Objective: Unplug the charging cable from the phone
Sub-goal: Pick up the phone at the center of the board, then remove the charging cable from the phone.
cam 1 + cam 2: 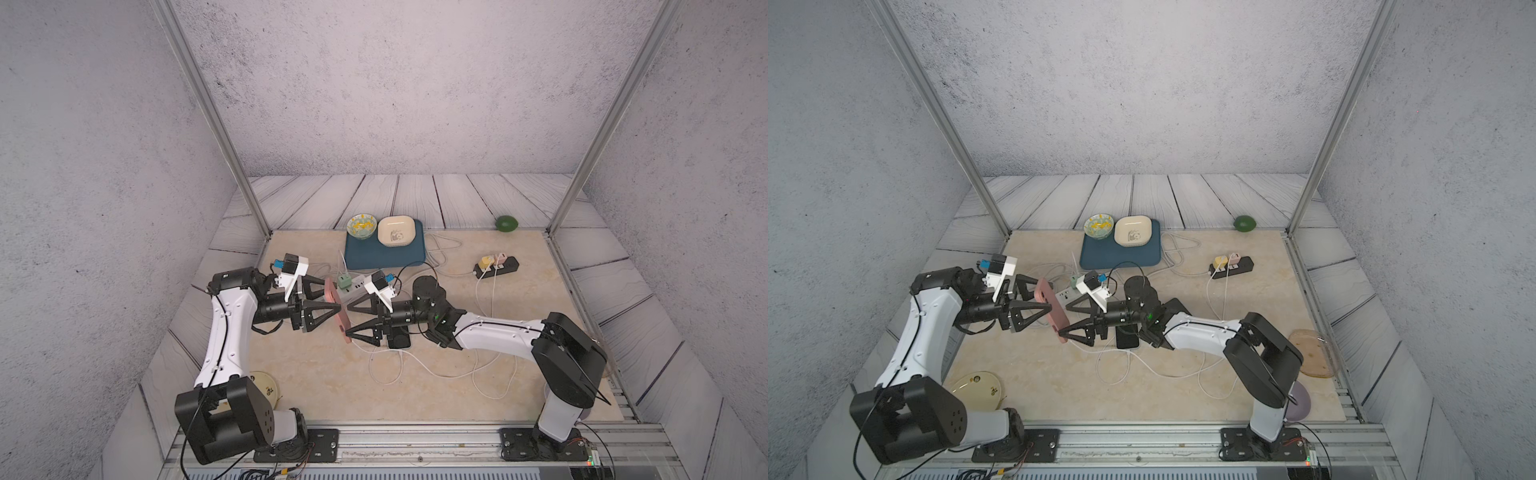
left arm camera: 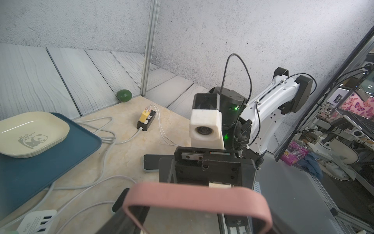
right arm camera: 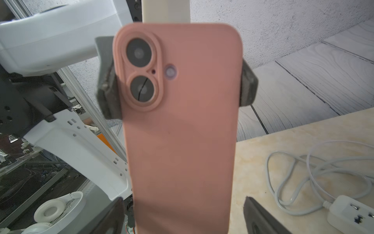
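Desk middle, aloft: gripping pink phone by its edges with left tool; right tool poised beside it, spread wide (plug hidden). Next, likely: pinch plug at lower end, pull straight out.

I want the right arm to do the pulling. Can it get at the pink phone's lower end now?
Probably yes. The left tool holds the pink phone aloft by its sides near the lenses, leaving the lower end free, and the open right tool straddles it. I cannot see a plug there.
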{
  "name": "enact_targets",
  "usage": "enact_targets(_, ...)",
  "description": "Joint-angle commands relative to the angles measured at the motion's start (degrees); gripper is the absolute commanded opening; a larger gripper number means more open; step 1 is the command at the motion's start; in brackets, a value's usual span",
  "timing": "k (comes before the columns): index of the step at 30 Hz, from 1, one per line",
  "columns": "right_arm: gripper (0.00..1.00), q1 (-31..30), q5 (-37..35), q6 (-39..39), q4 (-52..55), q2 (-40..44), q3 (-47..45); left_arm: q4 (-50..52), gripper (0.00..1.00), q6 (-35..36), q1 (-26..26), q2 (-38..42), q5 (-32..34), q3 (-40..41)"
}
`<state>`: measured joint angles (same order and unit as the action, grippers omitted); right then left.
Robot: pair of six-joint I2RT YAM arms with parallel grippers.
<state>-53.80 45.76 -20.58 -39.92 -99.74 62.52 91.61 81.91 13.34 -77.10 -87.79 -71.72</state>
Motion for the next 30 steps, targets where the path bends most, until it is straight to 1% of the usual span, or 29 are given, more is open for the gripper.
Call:
enact_targets(1, 0.89, 0.17, 0.65, 9.14, 11.0, 3.42, -0.56, 10.34, 0.05, 1.09, -0.42, 0.23, -10.74, 0.09)
enact_targets(5, 0.83, 0.1, 0.5, 14.97, 18.98, 4.2, -0.23, 10.34, 0.02, 1.02, -0.42, 0.02, -10.74, -0.04)
enact_targets(7, 0.79, 0.1, 0.18, 17.11, 22.43, 4.14, 0.01, 10.32, 0.0, 0.98, -0.42, 0.02, -10.74, 0.0)
enact_targets(10, 0.73, 0.06, -0.68, 19.27, 26.22, 3.59, 0.55, 10.27, 0.0, 0.92, -0.42, 0.02, -10.69, -0.03)
enact_targets(15, 0.62, -0.31, -1.45, 19.97, 28.13, 2.24, 1.32, 10.25, 0.0, 0.71, -0.42, -0.15, -10.74, -0.13)
enact_targets(20, 0.57, -1.24, -1.55, 19.46, 28.32, 0.23, 2.78, 10.3, 0.0, 0.62, -0.42, -0.5, -10.73, -0.26)
enact_targets(24, 0.5, -1.66, -1.52, 19.15, 27.9, -0.89, 3.56, 10.25, 0.0, 0.38, -0.42, -0.68, -10.74, -0.43)
enact_targets(28, 0.38, -1.75, -0.96, 18.9, 27.35, -1.71, 3.91, 10.34, 0.0, 0.29, -0.42, -0.86, -10.74, -0.55)
enact_targets(30, 0.27, -1.84, -0.93, 18.69, 26.89, -2.01, 3.85, 10.33, 0.0, 0.27, -0.4, -0.86, -10.72, -0.55)
